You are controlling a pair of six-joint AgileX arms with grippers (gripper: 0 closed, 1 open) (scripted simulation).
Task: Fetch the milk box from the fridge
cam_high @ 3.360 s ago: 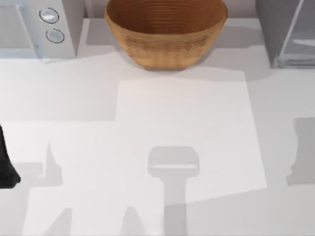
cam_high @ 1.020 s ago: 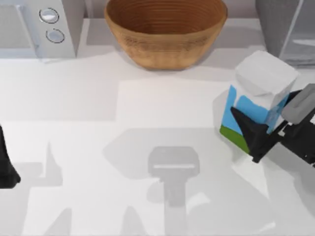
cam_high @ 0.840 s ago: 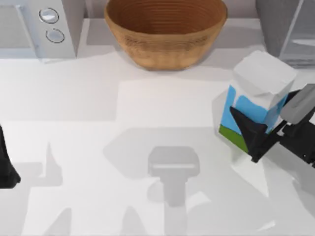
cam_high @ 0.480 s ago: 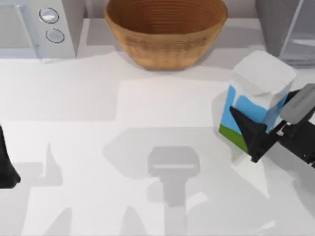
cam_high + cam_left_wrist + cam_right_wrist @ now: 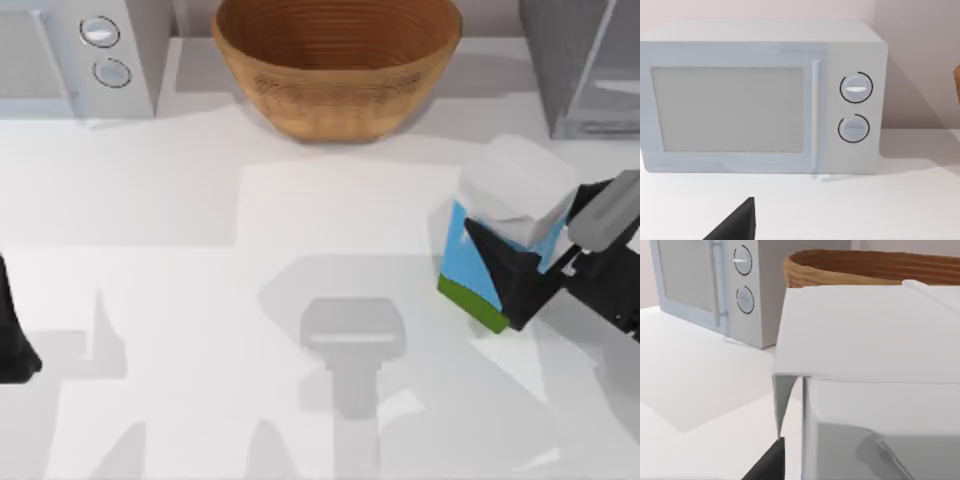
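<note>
Since half a second ago the milk box (image 5: 497, 235) has dropped lower and shifted a little toward the table's middle — still pinched by the right gripper (image 5: 512, 268) at the table's right side. No writing can be read on the carton (only white top, blue sides, green band). Its long axis stands near upright, the gabled top leaning toward the fridge (image 5: 585, 65). The left arm (image 5: 14, 335) sits parked at the left edge — its fingers' state cannot be told.
</note>
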